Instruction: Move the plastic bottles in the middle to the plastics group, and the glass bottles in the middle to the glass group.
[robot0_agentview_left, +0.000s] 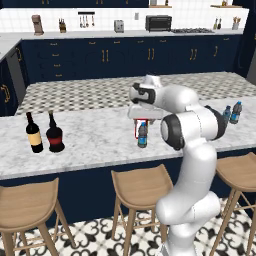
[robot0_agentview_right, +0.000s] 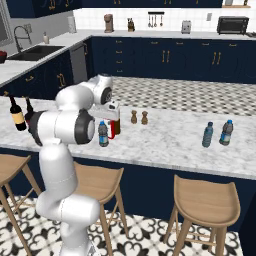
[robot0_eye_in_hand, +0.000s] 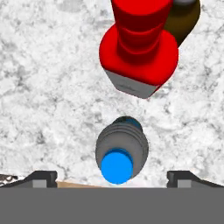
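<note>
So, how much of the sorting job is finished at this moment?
Nothing looks sorted yet. The water bottle, the red bottle and the brown bottle all stand in the middle of the counter. In hand: the open gripper hovers above the water bottle, holding nothing. Left: carry it to the plastics group, then take the red and brown bottles to the wine bottles.

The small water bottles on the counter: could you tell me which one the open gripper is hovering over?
The lone water bottle beside the red bottle, directly below the gripper; the other two water bottles stand together farther along the counter.
</note>
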